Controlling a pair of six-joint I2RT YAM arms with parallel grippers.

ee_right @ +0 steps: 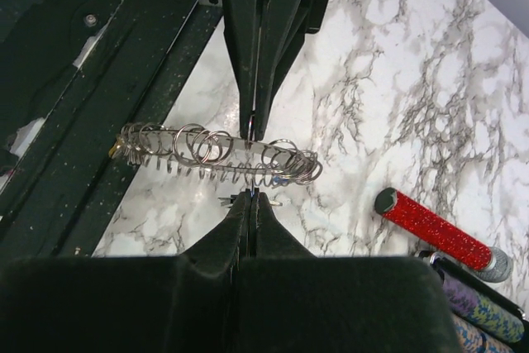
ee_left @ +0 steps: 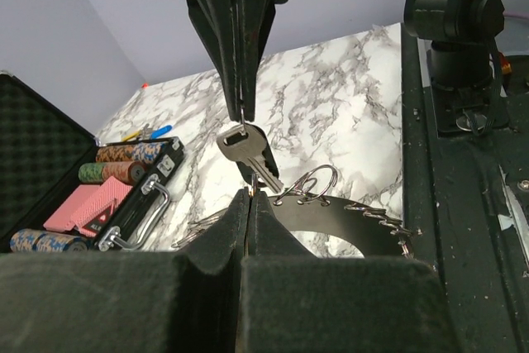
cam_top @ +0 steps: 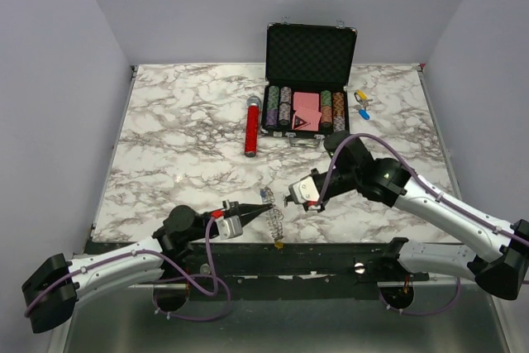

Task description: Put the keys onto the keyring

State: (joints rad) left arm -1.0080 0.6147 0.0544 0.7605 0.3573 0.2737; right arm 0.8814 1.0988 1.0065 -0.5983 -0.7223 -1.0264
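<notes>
The keyring [cam_top: 275, 222] stands on edge near the table's front edge. It is a thin ring plate hung with many small split rings [ee_left: 318, 186]. My left gripper [cam_top: 264, 214] is shut on its rim, as the right wrist view shows from above the ring [ee_right: 216, 153]. A silver key [ee_left: 250, 156] hangs just right of the ring, with my right gripper [cam_top: 288, 198] shut on its head. Both fingertip pairs [ee_left: 249, 196] [ee_right: 250, 197] face each other, a key's length apart. Two more keys with blue and yellow tags [cam_top: 361, 102] lie at the back right.
An open black case of poker chips [cam_top: 307, 80] stands at the back middle, with a red glitter cylinder [cam_top: 251, 126] to its left. The black rail of the arm bases [cam_top: 314, 254] runs along the near edge just below the keyring.
</notes>
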